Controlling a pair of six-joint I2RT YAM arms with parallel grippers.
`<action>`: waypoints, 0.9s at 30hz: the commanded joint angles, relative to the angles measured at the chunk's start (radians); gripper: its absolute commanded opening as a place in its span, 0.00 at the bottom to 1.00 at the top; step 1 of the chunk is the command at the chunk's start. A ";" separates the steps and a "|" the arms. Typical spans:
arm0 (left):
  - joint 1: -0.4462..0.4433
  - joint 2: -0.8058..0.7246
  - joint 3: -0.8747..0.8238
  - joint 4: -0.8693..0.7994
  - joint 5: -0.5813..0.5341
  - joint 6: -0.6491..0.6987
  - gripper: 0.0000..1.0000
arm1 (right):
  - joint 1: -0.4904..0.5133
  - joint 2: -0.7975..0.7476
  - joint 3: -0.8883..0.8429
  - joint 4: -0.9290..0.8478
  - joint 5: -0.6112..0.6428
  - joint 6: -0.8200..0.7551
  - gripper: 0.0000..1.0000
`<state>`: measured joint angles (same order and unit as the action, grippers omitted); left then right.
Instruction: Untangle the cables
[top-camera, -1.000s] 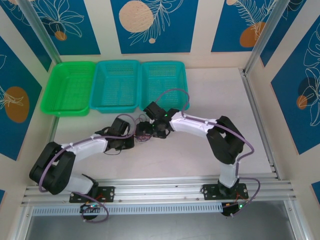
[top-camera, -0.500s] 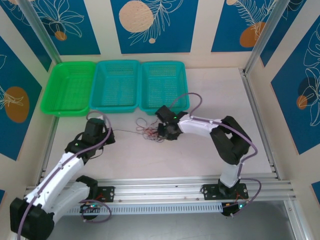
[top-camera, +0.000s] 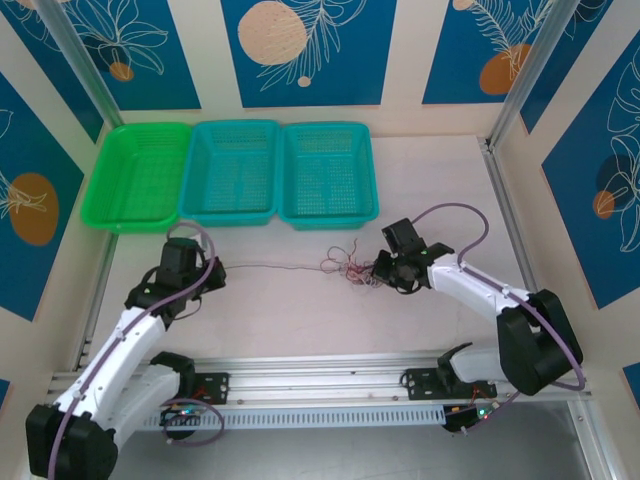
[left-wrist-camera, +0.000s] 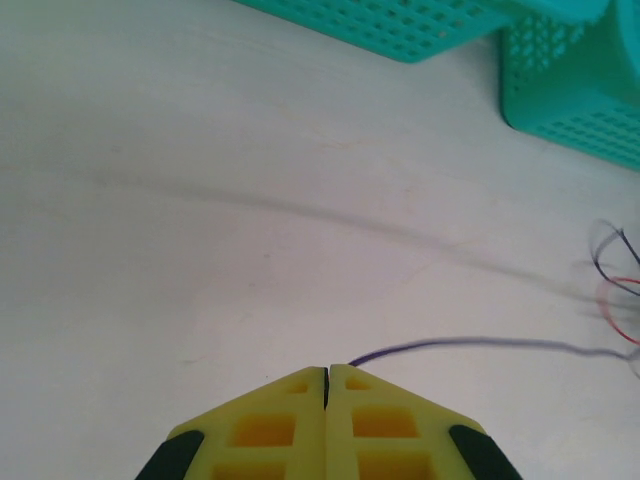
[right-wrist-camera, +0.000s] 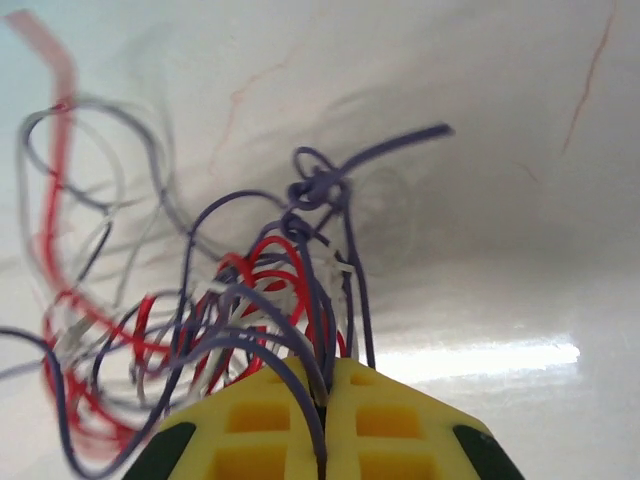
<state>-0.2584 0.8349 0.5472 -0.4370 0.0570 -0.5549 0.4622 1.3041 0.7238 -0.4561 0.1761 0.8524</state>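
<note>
one dark cable (top-camera: 270, 267) is stretched sideways between the left pincer (top-camera: 214, 269), pinching its end, and the tangle (top-camera: 350, 270) pinched in the right pincer (top-camera: 376, 272).

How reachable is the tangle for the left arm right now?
Probably yes: bare table lies between. But the left end effector is shut on a wire stretched from the tangle, which the right end effector grips.
</note>
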 joint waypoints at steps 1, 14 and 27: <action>-0.040 0.024 -0.089 0.200 0.104 0.016 0.08 | -0.007 -0.034 0.030 -0.006 -0.077 -0.133 0.04; -0.162 -0.041 -0.092 0.286 0.044 0.226 0.53 | 0.008 -0.112 0.210 -0.159 -0.199 -0.466 0.04; -0.523 0.329 0.054 0.564 0.104 0.801 0.79 | 0.022 -0.179 0.269 -0.169 -0.303 -0.478 0.01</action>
<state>-0.7547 1.0897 0.5907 0.0032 0.1303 0.0753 0.4770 1.1542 0.9611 -0.6090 -0.0608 0.3908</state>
